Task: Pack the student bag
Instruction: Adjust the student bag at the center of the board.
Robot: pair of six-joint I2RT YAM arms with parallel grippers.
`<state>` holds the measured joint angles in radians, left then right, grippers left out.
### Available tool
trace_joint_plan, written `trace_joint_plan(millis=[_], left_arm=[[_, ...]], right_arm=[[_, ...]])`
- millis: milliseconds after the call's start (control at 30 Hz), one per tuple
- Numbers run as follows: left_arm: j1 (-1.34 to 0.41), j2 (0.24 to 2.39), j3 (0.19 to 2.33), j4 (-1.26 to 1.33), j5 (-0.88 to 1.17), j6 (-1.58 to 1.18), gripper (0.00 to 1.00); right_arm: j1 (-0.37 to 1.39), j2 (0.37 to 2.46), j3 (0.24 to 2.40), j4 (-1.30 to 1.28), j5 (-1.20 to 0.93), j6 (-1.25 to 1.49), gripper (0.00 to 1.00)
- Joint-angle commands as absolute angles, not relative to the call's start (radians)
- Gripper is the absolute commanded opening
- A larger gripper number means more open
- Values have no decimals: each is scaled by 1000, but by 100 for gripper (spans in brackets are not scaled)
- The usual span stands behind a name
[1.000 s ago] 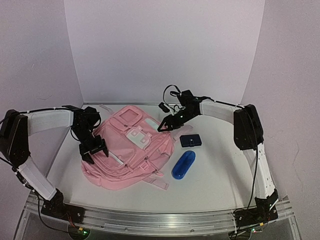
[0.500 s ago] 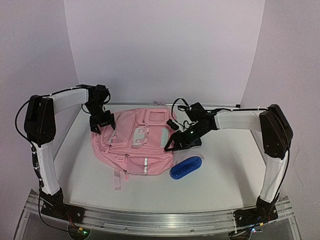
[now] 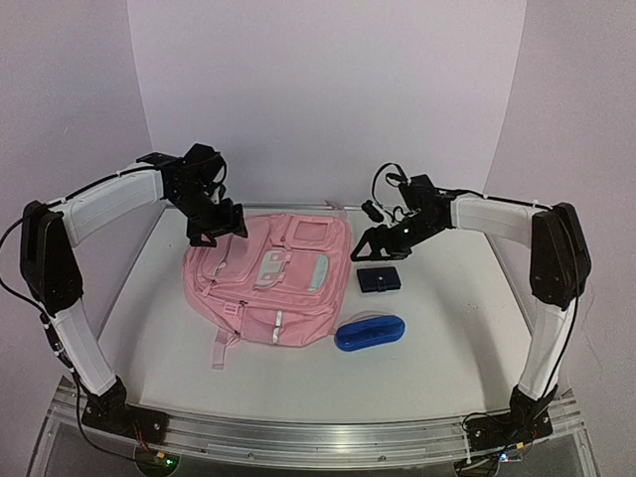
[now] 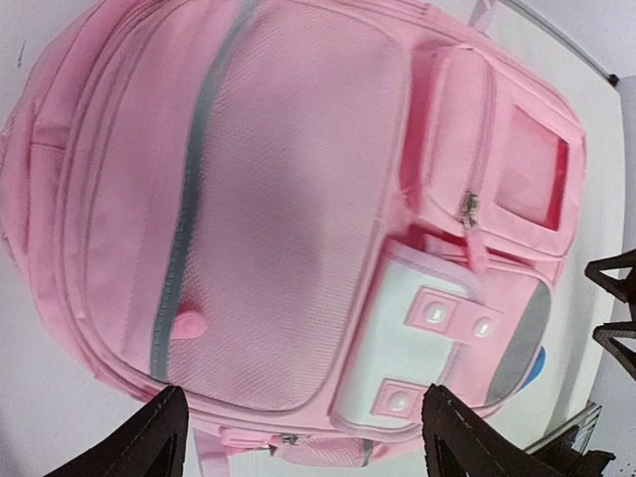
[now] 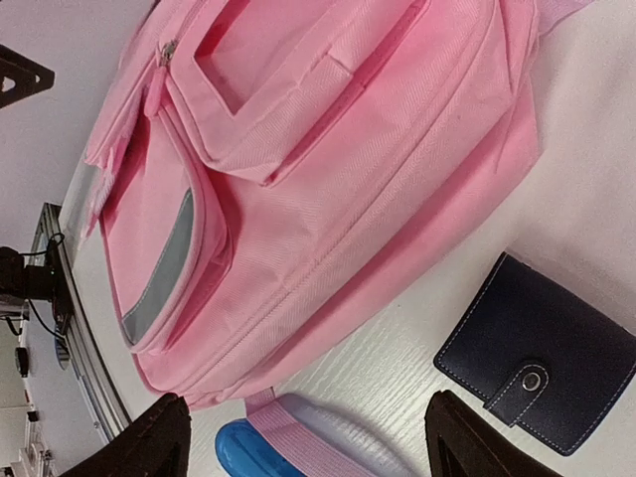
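Observation:
The pink student bag (image 3: pixel 266 283) lies flat on the table, front side up, with white patches and zip pockets showing. It fills the left wrist view (image 4: pixel 288 199) and also shows in the right wrist view (image 5: pixel 328 169). My left gripper (image 3: pixel 217 234) hovers over the bag's far left corner, open and empty (image 4: pixel 308 442). My right gripper (image 3: pixel 380 250) hovers just off the bag's far right edge, open and empty (image 5: pixel 308 447). All the zips that show are shut.
A navy wallet (image 3: pixel 380 279) with a snap tab lies right of the bag, also in the right wrist view (image 5: pixel 542 358). A blue oval case (image 3: pixel 370 331) lies near the bag's front right corner, and a pink strap crosses it (image 5: pixel 248 452). White walls close in the back and sides.
The bag has turned and now lies squarer with its straps toward the front. Both grippers rose and moved back from it. The blue case turned more crosswise.

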<state>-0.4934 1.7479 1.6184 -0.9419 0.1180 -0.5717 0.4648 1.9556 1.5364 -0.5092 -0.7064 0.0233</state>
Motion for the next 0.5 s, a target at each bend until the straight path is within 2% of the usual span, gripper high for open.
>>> trace_joint_plan(millis=[0, 300, 467], left_arm=[[-615, 1775, 1664, -890, 104, -578, 81], [-777, 2049, 1957, -1107, -81, -565, 80], [-826, 2215, 2153, -1310, -201, -566, 73]], right_arm=[[504, 1955, 1593, -536, -790, 113, 81], [579, 2048, 1681, -481, -746, 257, 81], [617, 2069, 1665, -480, -657, 300, 78]])
